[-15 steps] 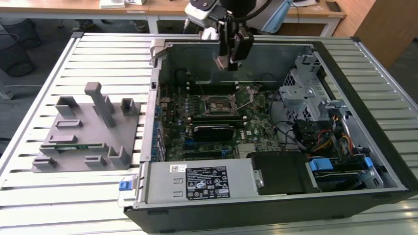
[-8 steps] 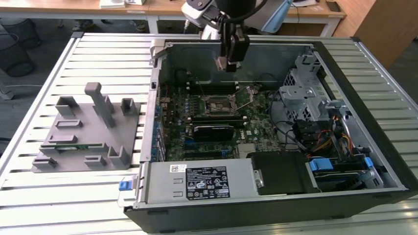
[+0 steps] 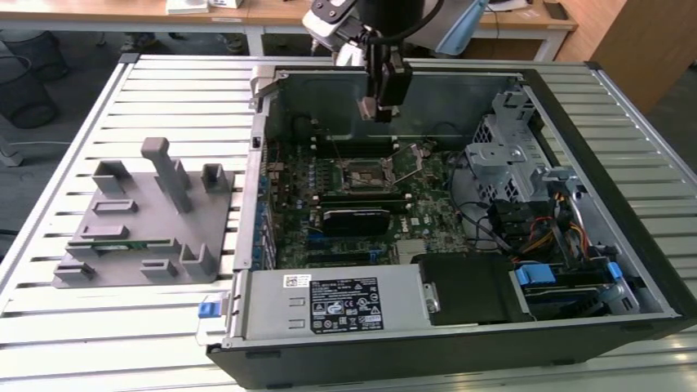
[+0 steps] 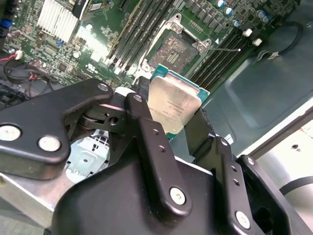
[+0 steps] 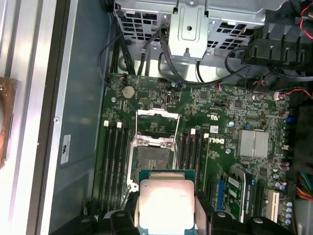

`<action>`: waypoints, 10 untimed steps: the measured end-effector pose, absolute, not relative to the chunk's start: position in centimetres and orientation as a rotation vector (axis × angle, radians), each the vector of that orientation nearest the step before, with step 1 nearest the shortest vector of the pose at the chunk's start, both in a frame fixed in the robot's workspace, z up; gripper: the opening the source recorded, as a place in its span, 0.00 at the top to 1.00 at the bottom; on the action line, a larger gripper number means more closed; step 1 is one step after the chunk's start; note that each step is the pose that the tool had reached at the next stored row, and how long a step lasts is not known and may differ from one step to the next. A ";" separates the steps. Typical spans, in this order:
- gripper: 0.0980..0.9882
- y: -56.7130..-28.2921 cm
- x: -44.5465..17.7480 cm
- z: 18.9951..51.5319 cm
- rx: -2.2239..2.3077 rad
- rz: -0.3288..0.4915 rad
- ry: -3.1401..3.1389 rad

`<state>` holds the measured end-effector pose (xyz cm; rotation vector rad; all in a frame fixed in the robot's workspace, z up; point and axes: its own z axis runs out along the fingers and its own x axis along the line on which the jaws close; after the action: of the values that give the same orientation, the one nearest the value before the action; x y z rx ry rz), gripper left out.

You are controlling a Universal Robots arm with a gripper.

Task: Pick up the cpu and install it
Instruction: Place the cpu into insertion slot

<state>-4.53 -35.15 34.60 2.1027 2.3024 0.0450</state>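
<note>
Looking from the exterior view's left, a grey plastic stand (image 3: 142,220) sits on the ribbed metal surface (image 3: 65,318). Just beside it lies an open computer box (image 3: 326,351) with a green board (image 3: 360,216) inside. Over the far middle of the box, the robot's hand (image 3: 380,110) hangs in the air above the board.

In the second wrist view the hand (image 4: 171,117) is closed on the chip (image 4: 173,103). Its two black fingers (image 4: 146,132) press on two opposite edges of the chip. The chip's shiny silver top faces the camera, and it is tilted. It is up in the air, not touching the board. Below and past it is the square socket (image 4: 173,49), which is open.

In the first wrist view the chip (image 5: 166,203) shows just beside the open socket (image 5: 154,156), whose metal lid (image 5: 156,120) is flipped up.

Toward the exterior view's right, a metal cage (image 3: 507,147) and a bunch of coloured wires (image 3: 544,237) fill that end of the box.
</note>
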 end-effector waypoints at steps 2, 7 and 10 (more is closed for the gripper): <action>0.51 -35.1 -4.5 34.2 2.105 0.045 2.300; 0.51 -35.1 -4.5 33.3 2.116 0.045 2.290; 0.51 -35.0 -4.5 32.9 2.117 0.045 2.289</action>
<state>-4.46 -34.99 32.88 2.1168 2.2894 0.0448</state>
